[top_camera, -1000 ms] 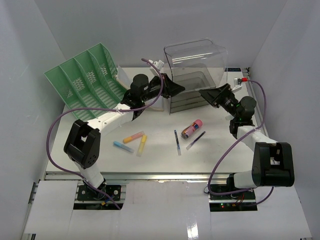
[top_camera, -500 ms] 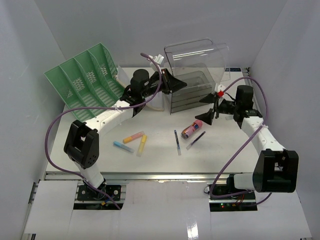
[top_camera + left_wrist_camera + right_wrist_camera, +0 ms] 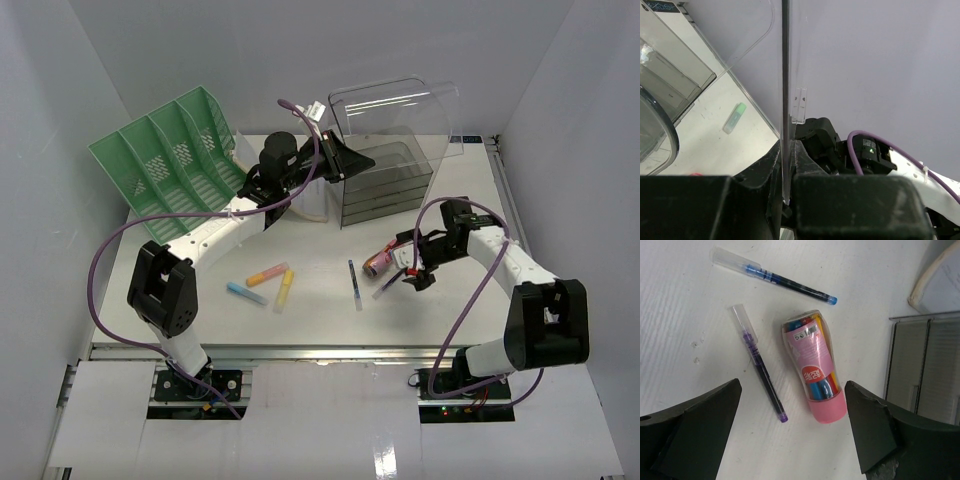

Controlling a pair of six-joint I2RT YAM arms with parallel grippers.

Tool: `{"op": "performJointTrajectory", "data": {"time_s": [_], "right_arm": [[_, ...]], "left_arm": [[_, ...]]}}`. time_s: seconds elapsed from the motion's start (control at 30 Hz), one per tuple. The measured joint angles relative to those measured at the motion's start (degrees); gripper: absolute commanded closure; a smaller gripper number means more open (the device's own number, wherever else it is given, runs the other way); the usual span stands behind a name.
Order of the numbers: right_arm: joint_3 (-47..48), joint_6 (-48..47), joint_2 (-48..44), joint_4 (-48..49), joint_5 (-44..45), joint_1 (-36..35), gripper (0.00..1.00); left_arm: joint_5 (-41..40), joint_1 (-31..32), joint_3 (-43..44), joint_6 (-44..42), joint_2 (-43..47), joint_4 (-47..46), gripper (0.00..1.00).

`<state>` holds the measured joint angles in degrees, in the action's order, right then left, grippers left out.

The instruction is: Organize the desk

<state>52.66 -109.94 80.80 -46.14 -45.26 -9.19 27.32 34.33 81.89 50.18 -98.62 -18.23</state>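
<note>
The right gripper (image 3: 405, 272) has left the back of the table, where it reached toward the smoky grey drawer unit (image 3: 385, 192) a second ago, and swung forward and down. It now hangs low over the pink-capped clear tube of coloured pens (image 3: 815, 375), its fingers spread wide on either side and touching nothing. A slim purple pen (image 3: 760, 367) lies just beside the tube in front and to the right, and a blue pen with a clear cap (image 3: 775, 277) lies a little farther off.

The left gripper (image 3: 338, 160) has hardly moved. Its fingers remain pinched narrow on the thin wall of the clear plastic bin (image 3: 395, 115), which it holds tilted above the drawer unit, slightly higher than before.

The desk (image 3: 320, 325) is a large flat white rectangular tabletop with a metal rail along its front edge, set between pale grey-white walls, directly ahead of both arm bases. A green slotted plastic file rack (image 3: 170, 160) leans at its back left. An orange highlighter (image 3: 267, 273), a yellow highlighter (image 3: 285, 290) and a light blue highlighter (image 3: 246, 293) lie near one another at front left, unchanged.
</note>
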Motion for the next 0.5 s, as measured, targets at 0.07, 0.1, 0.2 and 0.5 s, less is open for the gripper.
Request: {"op": "performJointTrajectory", "data": {"time_s": [0.07,0.1,0.2,0.5], "right_arm": [[-0.1,-1.2,0.3,2.1,2.1,-2.8,0.11],[-0.1,-1.6,0.5,3.2,3.0,-4.1,0.11],[0.0,-2.3,1.6,6.0,4.9,-6.6,0.13],[1.7,-2.5,10.2,10.4,11.0,-10.0,0.23]], "left_arm": [[0.0,0.0,0.0,0.3,0.1,0.0,1.0],[0.0,0.0,0.0,0.4,0.1,0.0,1.0],[0.1,-0.1,0.0,0.9,0.1,0.0,1.0],[0.1,-0.1,0.0,2.0,0.2,-0.5,1.0]]}}
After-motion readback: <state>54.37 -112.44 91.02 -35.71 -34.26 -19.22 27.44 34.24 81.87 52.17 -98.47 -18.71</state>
